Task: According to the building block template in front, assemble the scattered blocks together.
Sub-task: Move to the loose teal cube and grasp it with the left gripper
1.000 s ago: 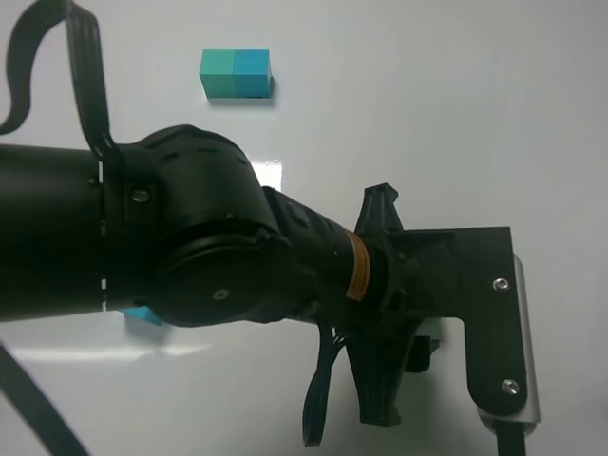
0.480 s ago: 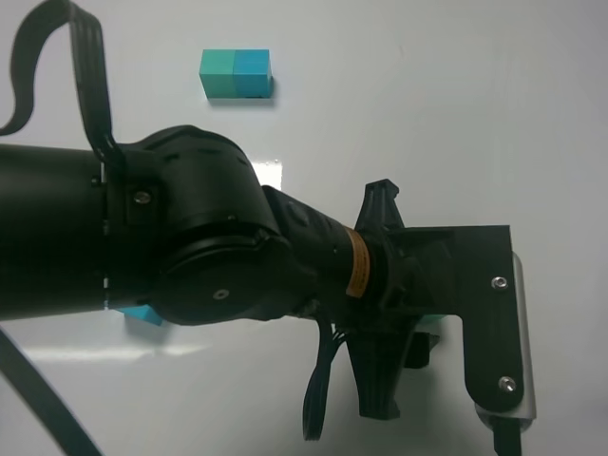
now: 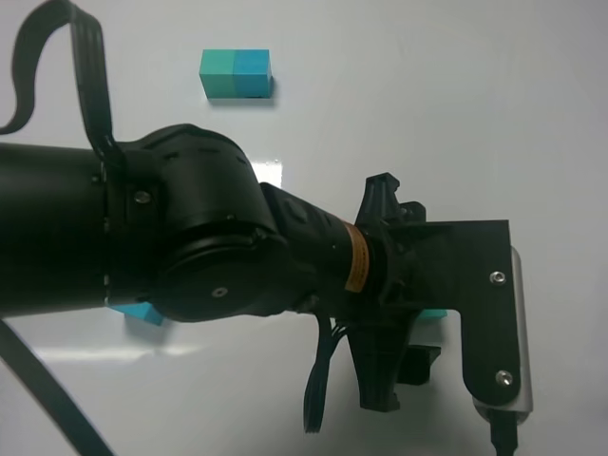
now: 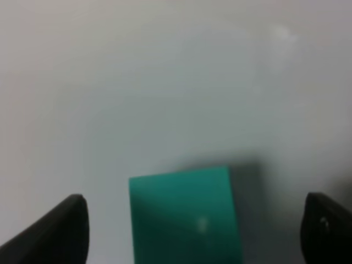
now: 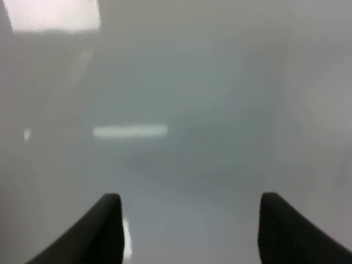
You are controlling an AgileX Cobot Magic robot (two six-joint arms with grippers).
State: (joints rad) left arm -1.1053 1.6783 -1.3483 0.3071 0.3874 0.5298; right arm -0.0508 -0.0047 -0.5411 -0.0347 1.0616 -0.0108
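Straddling the teal-green cube (image 4: 184,217), the wide-open left end effector (image 4: 195,201) is hovering over the worktop (image 4: 165,82).
The right end effector (image 5: 190,203) is gaping wide too; the cyan-blue cube (image 3: 142,314) is peeking out near left, the building block template (image 3: 237,74) is lying far left.

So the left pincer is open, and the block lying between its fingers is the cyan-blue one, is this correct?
Not quite, the colour is wrong. The left wrist view shows that the left pincer is open, and the block lying between its fingers is the teal-green cube, not a cyan-blue block. The cube touches neither finger.
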